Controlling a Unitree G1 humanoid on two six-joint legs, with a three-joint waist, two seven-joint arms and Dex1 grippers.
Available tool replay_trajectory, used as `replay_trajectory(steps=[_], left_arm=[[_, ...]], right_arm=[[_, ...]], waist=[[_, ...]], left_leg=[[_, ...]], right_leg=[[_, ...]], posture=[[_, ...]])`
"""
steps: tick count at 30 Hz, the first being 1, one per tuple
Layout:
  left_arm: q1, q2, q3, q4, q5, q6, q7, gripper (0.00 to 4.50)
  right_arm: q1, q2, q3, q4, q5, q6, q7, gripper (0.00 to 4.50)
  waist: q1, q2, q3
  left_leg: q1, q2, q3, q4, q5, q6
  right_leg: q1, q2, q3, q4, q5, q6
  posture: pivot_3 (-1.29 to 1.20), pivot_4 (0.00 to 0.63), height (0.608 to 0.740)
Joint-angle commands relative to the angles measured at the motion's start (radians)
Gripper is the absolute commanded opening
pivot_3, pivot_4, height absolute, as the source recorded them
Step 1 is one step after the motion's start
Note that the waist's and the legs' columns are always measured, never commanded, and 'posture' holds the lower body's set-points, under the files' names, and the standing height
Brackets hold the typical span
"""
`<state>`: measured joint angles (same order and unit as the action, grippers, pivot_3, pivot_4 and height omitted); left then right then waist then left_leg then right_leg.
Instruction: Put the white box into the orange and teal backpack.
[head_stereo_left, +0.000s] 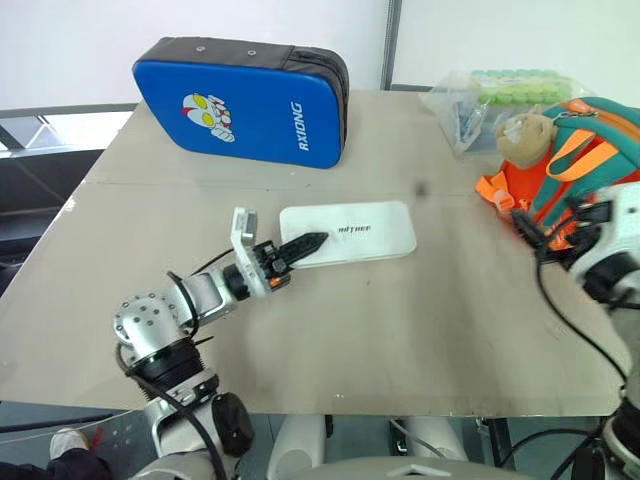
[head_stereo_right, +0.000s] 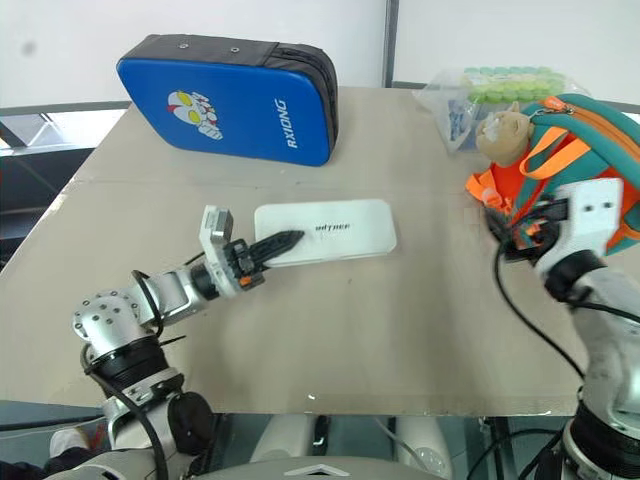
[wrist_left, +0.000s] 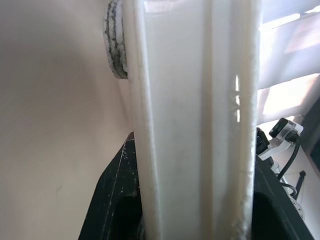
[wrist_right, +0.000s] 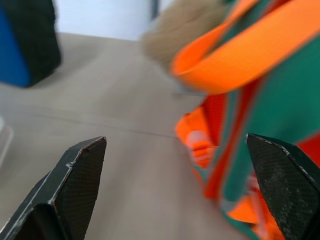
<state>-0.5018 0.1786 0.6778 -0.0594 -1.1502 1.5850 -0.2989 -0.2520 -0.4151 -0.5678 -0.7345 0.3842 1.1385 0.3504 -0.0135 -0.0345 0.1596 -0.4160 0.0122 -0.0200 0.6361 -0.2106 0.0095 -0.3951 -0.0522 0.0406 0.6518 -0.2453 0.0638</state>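
**White box gripped at its end; backpack at the counter's right edge**

A tan counter (head_stereo_left: 330, 330) is seen from above. At its far side a large blue padded case (head_stereo_left: 245, 100) is stood on edge. At the right edge the orange and teal backpack (head_stereo_left: 585, 160) is propped, with a tan plush charm (head_stereo_left: 525, 130) on its front and a clear plastic bag (head_stereo_left: 490, 95) just behind it. Near the centre the white box (head_stereo_left: 350, 232) is held up off the counter, well apart from the backpack. Its left end is pinched between the black fingers of the left hand (head_stereo_left: 300, 245). The right hand (wrist_right: 187, 185) is held spread wide beside the backpack, with nothing between its fingers.
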Motion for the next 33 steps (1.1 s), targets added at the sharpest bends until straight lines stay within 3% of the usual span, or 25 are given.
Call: replay_trajectory(steps=[1,3,9,12,17,19,21,28,33], left_arm=[[-0.04,-0.001,0.008,-0.045,-0.086,-0.035,0.029,1.16],[-0.06,-0.001,0.003,-0.049,-0.115,-0.058,0.057,1.16],[-0.038,0.018,-0.036,-0.078,-0.196,-0.115,0.113,1.16],[-0.012,0.037,-0.053,-0.099,-0.227,-0.148,0.132,1.16],[0.038,0.07,-0.072,-0.128,-0.274,-0.23,0.164,1.16],[0.067,0.089,-0.079,-0.14,-0.234,-0.282,0.151,1.16],[0.077,0.113,-0.078,-0.126,-0.183,-0.361,0.136,1.16],[0.053,0.158,-0.106,-0.085,-0.043,-0.574,0.132,1.16],[0.03,0.177,-0.059,-0.077,-0.063,-0.656,0.142,1.16]], right_arm=[[-0.076,-0.011,-0.021,0.026,0.0,0.085,-0.081,4.5],[-0.145,0.002,-0.012,0.091,-0.029,0.094,-0.144,4.5],[-0.273,-0.01,0.125,0.392,-0.114,-0.118,-0.186,4.5],[-0.303,-0.037,0.177,0.505,-0.151,-0.24,-0.174,3.76],[-0.333,-0.098,0.235,0.597,-0.176,-0.394,-0.118,1.43],[-0.346,-0.129,0.285,0.584,-0.15,-0.457,-0.013,0.5],[-0.37,-0.134,0.322,0.547,-0.08,-0.485,0.102,0.07],[-0.482,-0.083,0.387,0.412,0.213,-0.415,0.342,0.07],[-0.522,-0.11,0.44,0.343,0.357,-0.33,0.448,0.07]], waist=[[-0.002,0.0,0.0],[-0.002,0.0,0.0],[0.0,0.001,0.0],[0.0,0.001,0.001],[0.0,0.002,0.001],[-0.003,0.003,0.002],[-0.007,0.003,0.002],[-0.007,0.004,0.004],[0.0,0.004,0.005]], left_leg=[[0.0,0.0,0.0,0.0,0.0,0.0],[0.0,0.0,0.0,0.0,0.0,0.0],[-0.001,-0.001,0.004,-0.001,0.0,0.0],[-0.002,-0.001,0.007,-0.002,0.0,0.0],[-0.003,0.0,0.008,-0.003,0.0,0.0],[-0.003,0.0,0.008,-0.003,0.0,0.0],[-0.002,0.0,0.009,-0.003,0.0,0.0],[-0.002,0.003,0.009,-0.003,0.0,0.0],[-0.005,0.003,0.007,-0.003,0.0,0.0]], right_leg=[[0.0,0.0,0.0,0.0,0.0,0.0],[0.0,0.001,0.0,0.0,0.0,0.0],[0.0,0.0,0.001,-0.002,0.0,0.0],[-0.001,0.0,0.001,-0.004,0.0,0.0],[-0.001,0.0,0.002,-0.007,0.0,0.001],[-0.001,0.0,0.002,-0.007,0.0,0.001],[-0.001,0.0,0.003,-0.007,0.0,0.001],[-0.001,0.003,0.003,-0.007,0.0,0.001],[-0.003,0.002,0.001,-0.009,0.0,0.001]], posture=[[0.0,0.15,0.74],[0.0,0.15,0.74],[0.0,0.15,0.74],[0.0,0.15,0.74],[0.0,0.15,0.74],[0.0,0.15,0.74],[0.0,0.15,0.74],[0.0,0.15,0.74],[0.0,0.15,0.74]])
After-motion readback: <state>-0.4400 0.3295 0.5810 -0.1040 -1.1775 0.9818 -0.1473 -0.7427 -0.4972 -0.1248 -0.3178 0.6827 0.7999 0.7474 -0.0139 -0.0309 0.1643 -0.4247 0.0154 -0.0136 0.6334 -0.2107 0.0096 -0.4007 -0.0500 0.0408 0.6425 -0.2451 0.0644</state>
